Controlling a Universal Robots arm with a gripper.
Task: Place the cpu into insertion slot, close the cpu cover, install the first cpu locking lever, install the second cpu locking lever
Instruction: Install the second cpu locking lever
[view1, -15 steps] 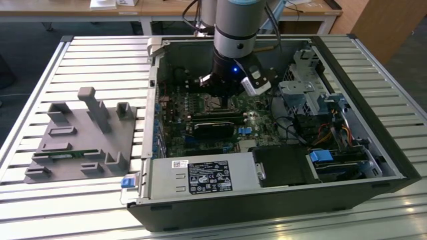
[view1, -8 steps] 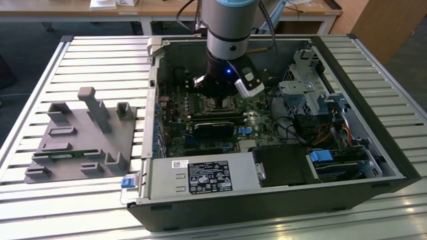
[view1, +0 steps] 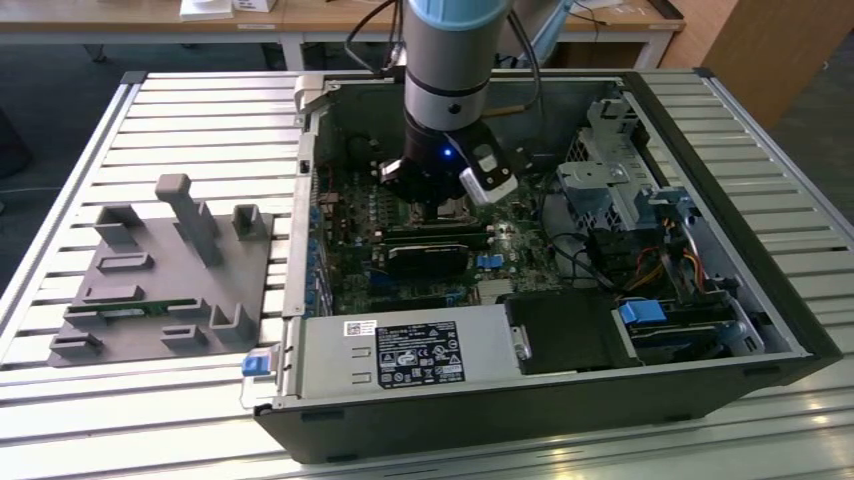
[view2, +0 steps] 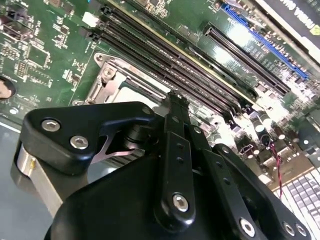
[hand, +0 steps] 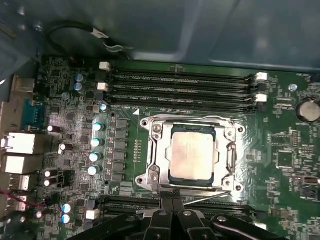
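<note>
Slatted metal tabletop (view1: 160, 400) carries everything you see in the exterior view: an opened computer case (view1: 694, 290) lies on its side with the green motherboard (view1: 400, 270) facing up, and a grey plastic fixture (view1: 160, 275) stands on the slats toward the exterior view's left, close beside the case. Your arm (view1: 451, 70) reaches straight down into the case, and its gripper (view1: 434, 205) sits low over the board near the socket area.

In the second wrist view you look past the black gripper (view2: 172, 100) linkage at close range. Its fingers (view2: 176, 107) appear pressed together into one narrow tip, right at the silver edge of the insertion slot (view2: 107, 82), beside the long black memory slots (view2: 165, 55).

In the first wrist view you see the insertion slot (hand: 150, 150) squarely. The cpu (hand: 192, 152) lies flat inside it, metal face up, and the cpu cover (hand: 159, 150) is folded down around the chip, framing it. The closed tips of the gripper (hand: 171, 196) touch or nearly touch the near edge of the cover, beside a thin metal lever (hand: 215, 199) that runs along that same edge.
</note>
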